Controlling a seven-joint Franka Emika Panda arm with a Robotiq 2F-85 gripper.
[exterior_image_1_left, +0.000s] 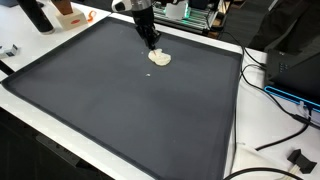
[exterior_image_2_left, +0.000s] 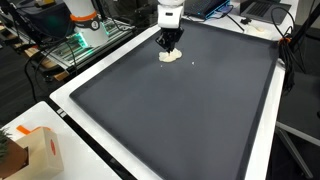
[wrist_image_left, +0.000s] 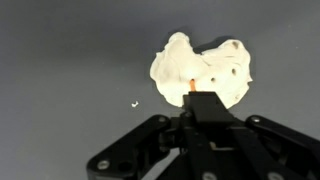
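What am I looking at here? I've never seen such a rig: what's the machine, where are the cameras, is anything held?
It is one robot arm ending in a gripper. Two pictures come from cameras standing outside the robot; the third comes from a camera on its wrist, looking down. Below lies a dark mat. On it lie a pale lump and a tiny white crumb. The jaws look shut at the lump's edge; whether they pinch it is unclear.

A dark mat (exterior_image_2_left: 180, 110) covers the white-edged desk (exterior_image_2_left: 62, 105). A cardboard box (exterior_image_2_left: 36, 150) sits at lower left. Black cables (exterior_image_1_left: 280, 135) run along the right of an exterior view.
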